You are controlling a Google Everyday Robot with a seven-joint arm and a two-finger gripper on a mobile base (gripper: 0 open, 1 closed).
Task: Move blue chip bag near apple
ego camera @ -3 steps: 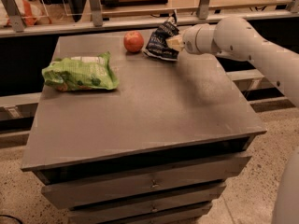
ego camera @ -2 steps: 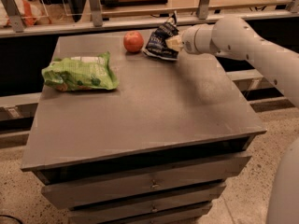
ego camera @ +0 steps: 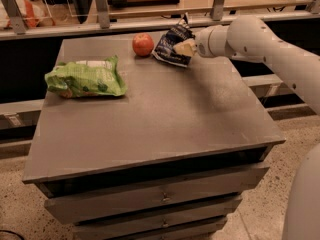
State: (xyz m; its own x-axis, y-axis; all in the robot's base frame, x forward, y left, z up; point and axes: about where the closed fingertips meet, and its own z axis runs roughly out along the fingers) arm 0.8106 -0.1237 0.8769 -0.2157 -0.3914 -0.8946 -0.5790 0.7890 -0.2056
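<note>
We cannot read the white lettering on the blue chip bag (ego camera: 169, 45), and its right part is covered by the gripper (ego camera: 186, 48), which sits against that side at the far right of the table (ego camera: 165, 124). The overlap hides the contact, but the gripper is opening, not clamped on the foil; we cannot tell whether it is still resting against it. The white arm (ego camera: 260, 44) runs off the right edge. A pale rounded part of the robot (ego camera: 302, 204) at the near right corner is also cut off.

The bag lies near the far edge of the table, just beside the apple (ego camera: 143, 44) and to its right. We cannot tell whether a thin gap separates them or they touch. The bag looks crumpled and tipped up rather than flat. Its long axis seems to slant from a near-left corner up to a dark end that points far and slightly right, toward the rail (ego camera: 150, 23) behind the table.

The green chip bag (ego camera: 85, 78) lies well apart on the left side, its long axis running left to right. Drawer fronts (ego camera: 160, 196) show below the near edge.
</note>
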